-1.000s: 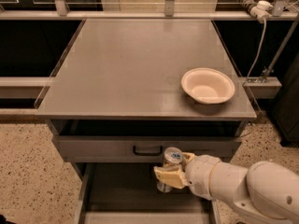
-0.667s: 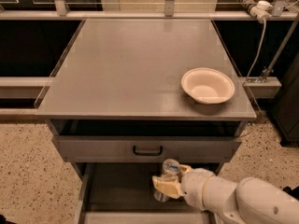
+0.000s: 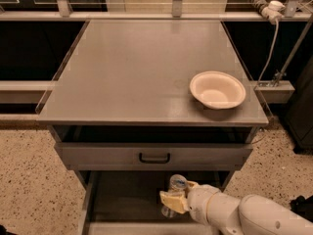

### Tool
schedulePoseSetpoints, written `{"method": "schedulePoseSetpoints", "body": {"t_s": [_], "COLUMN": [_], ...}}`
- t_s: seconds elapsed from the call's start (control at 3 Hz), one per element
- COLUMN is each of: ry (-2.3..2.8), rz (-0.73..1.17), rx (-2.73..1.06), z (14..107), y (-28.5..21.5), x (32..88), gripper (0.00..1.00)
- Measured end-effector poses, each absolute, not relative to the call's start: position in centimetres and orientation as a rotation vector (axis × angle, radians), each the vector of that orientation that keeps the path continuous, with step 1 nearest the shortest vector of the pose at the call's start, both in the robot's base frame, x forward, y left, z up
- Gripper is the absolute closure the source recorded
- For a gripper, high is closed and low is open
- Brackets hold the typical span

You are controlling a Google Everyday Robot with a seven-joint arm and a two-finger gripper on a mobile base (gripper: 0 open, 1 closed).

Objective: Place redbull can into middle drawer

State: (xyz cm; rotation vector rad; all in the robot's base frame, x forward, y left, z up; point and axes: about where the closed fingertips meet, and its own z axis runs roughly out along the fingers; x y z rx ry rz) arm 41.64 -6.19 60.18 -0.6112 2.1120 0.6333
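Note:
The redbull can [image 3: 176, 186] stands upright between the tan fingers of my gripper [image 3: 172, 199], its shiny silver top showing. The can is low inside the open middle drawer [image 3: 122, 204], a grey box with a dark floor, pulled out below the closed drawer front with the black handle [image 3: 154, 157]. My white arm [image 3: 244, 217] reaches in from the lower right. The can's lower part is partly hidden by a finger. I cannot tell if the can rests on the drawer floor.
A white bowl [image 3: 217, 89] sits on the grey cabinet top [image 3: 137, 72] at its right front. A cable and plug [image 3: 269, 6] hang at the back right. Speckled floor lies on both sides of the cabinet.
My gripper has moved down with the can, from in front of the upper drawer front to inside the open middle drawer.

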Motion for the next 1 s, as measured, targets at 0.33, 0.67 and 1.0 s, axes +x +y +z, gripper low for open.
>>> {"method": "schedulePoseSetpoints", "body": {"t_s": [0.33, 0.67, 1.0], "ry": [2.096, 2.047, 2.042], "rz": [0.61, 0.55, 0.541], "rx": [-0.551, -0.474, -0.401], "z": [58.9, 56.5, 53.0], "y": [-6.6, -7.6, -8.0], "x": [41.9, 42.9, 43.7], "gripper": [1.0, 1.0, 1.0]}}
